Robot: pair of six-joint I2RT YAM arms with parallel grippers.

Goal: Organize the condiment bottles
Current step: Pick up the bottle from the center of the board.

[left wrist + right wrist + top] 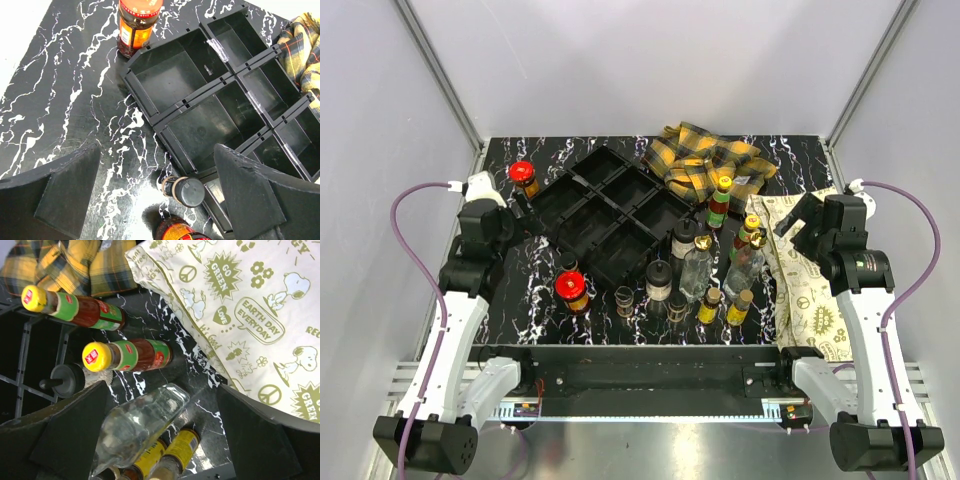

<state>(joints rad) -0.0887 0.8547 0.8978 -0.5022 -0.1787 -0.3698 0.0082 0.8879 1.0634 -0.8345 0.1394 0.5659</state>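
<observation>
The condiment bottles stand clustered on the black marble table, right of the black divided tray [610,210]. They include yellow-capped sauce bottles [721,200], clear glass bottles [698,268] and black-capped shakers [659,278]. One red-lidded jar [523,175] stands at the tray's far left corner and another [570,288] at its near side. My left gripper [523,207] is open and empty over the table beside the tray, above a small black-capped shaker [184,190]. My right gripper [790,222] is open and empty above a clear glass bottle [140,427], which shows between its fingers [65,435].
A yellow plaid cloth [705,160] lies bunched at the back, touching the tray's far corner. A cream printed cloth [810,280] lies along the right edge under my right arm. The tray's compartments [200,100] hold nothing. Two yellow-labelled bottles [175,450] stand near the front edge.
</observation>
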